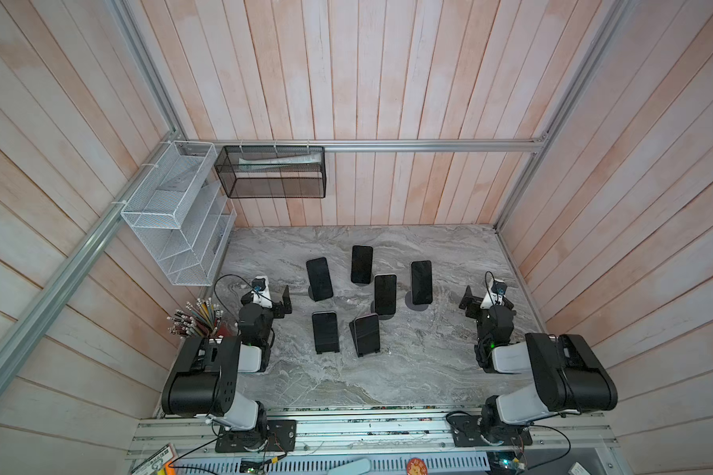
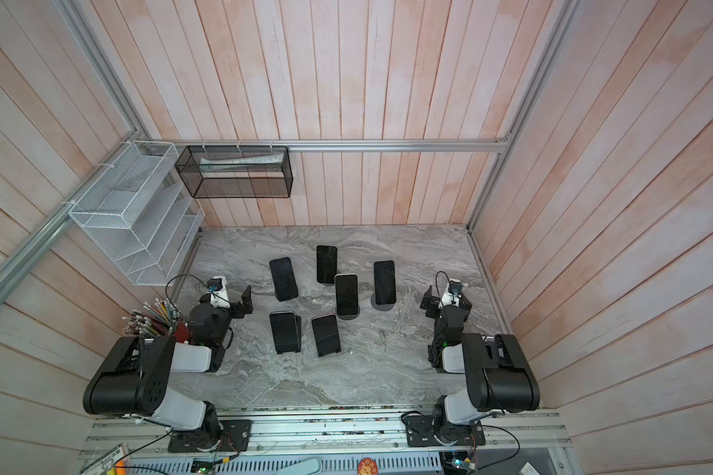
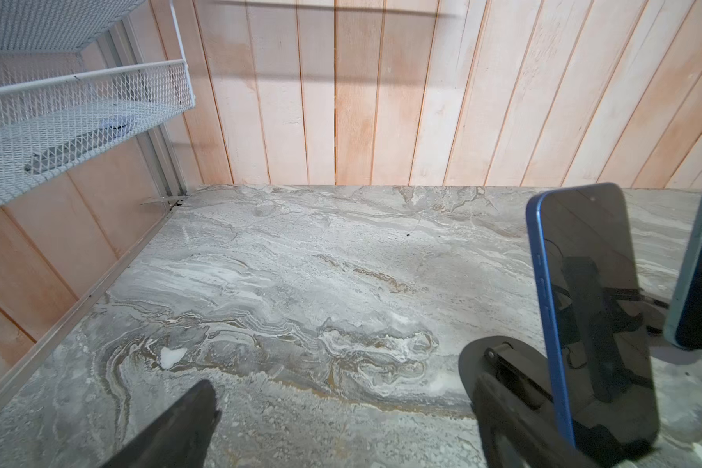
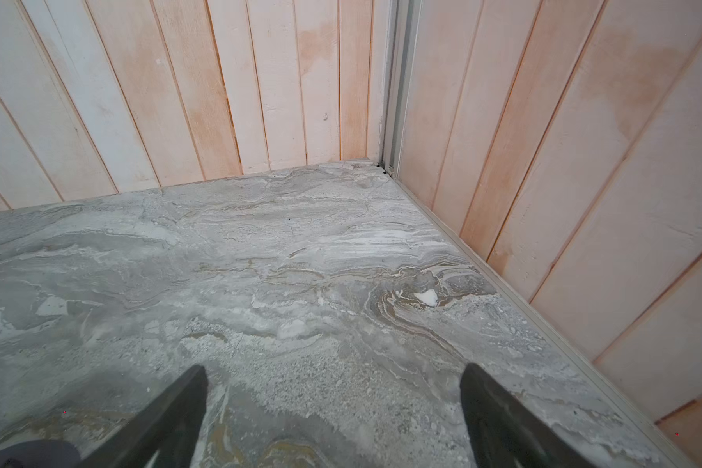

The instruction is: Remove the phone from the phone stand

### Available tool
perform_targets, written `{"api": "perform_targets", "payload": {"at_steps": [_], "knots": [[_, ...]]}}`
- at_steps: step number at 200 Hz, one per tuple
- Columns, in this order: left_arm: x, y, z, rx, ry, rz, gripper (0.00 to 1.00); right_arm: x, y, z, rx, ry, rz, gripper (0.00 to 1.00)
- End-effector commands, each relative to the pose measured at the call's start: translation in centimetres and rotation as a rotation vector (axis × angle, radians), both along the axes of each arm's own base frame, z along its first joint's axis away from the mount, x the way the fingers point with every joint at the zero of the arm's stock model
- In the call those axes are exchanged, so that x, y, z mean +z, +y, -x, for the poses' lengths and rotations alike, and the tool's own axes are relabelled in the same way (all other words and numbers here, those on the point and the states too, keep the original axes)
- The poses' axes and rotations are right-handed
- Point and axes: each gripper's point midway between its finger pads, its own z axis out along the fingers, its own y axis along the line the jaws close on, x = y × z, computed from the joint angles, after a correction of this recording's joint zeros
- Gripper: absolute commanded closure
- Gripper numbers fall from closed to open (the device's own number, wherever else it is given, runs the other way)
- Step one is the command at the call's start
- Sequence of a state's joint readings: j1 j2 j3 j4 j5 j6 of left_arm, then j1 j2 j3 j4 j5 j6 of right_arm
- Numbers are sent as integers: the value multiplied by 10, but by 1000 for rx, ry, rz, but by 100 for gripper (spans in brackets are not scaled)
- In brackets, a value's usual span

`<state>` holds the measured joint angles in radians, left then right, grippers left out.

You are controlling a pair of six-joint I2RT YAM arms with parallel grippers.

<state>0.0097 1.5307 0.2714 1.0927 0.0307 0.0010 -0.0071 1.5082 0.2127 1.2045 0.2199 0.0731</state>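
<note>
Several dark-screened phones lean on small black stands in the middle of the marble table (image 1: 429, 370); the nearest to my left gripper (image 1: 285, 299) is one phone (image 1: 319, 279) just right of it. The left wrist view shows that blue-edged phone (image 3: 592, 308) upright on its round-based phone stand (image 3: 499, 364), beside my open left gripper (image 3: 345, 405), not between its fingers. At the table's right side my right gripper (image 1: 466, 301) is open over bare marble, a little right of another phone (image 1: 421, 282). The right wrist view shows the open right gripper (image 4: 333, 381) and no phone.
A white mesh rack (image 1: 173, 214) and a black mesh basket (image 1: 270, 172) hang on the walls at the back left. A cup of pencils (image 1: 198, 320) stands by the left arm. Plank walls close in three sides of the table.
</note>
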Motion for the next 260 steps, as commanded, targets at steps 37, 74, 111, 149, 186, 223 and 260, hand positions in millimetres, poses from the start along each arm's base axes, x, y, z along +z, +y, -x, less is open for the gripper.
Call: {"api": "perform_targets", "payload": {"at_steps": [37,74,111,149,186,223,260], "knots": [[7,-5,-4,-26,-26,-11,0,8,0,-5,-6,-26,15,2],[7,-5,-4,-26,-26,-11,0,8,0,-5,-6,-27,15,2],[8,-5,-4,-26,-27,-11,0,8,0,-5,-7,-28,14,2],[7,-5,-4,-26,-26,-11,0,8,0,-5,-7,-27,15,2],[7,-5,-4,-26,-27,-12,0,8,0,-5,-6,-27,15,2],[7,-5,-4,-26,-25,-11,0,8,0,-5,-7,-28,15,2],[5,0,-6,-32,-14,15,0,8,-1,-5,-12,-28,13,2]]}}
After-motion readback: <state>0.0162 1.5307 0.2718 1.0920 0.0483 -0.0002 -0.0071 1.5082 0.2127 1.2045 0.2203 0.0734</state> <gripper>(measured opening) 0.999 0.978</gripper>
